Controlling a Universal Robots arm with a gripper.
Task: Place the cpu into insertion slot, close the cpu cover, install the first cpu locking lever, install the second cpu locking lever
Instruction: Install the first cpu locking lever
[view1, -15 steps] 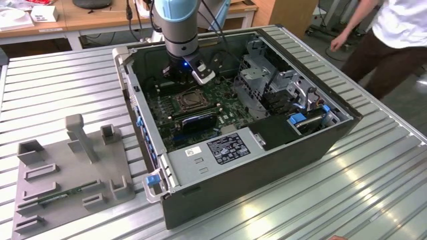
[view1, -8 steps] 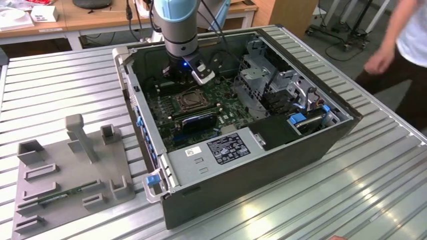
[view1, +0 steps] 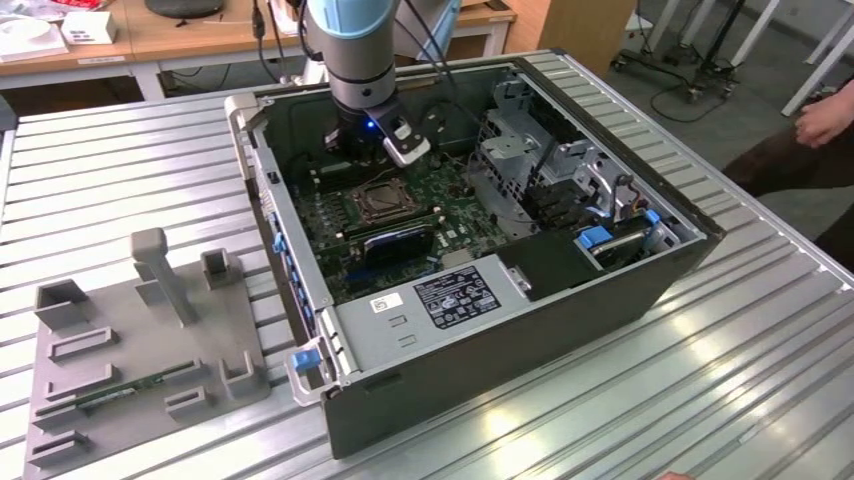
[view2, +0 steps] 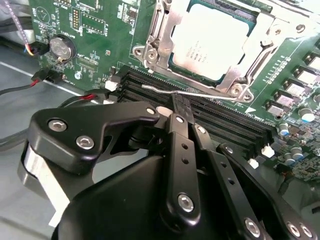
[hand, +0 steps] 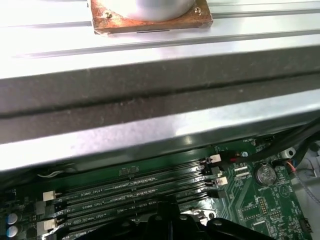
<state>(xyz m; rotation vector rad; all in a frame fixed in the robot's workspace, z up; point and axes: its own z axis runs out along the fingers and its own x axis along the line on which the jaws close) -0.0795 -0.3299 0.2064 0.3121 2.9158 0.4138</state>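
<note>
Cpu (view2: 210, 42) under cpu cover (view2: 163, 24), just beyond fingers (view2: 178, 131)

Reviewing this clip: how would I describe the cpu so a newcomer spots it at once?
Look inside the open computer case at the green motherboard. Beside the long black memory slots lies the cpu cover, a silvery frame. The cpu is the pale, smooth square in its window, the only broad, plain metal face on the board.
</note>
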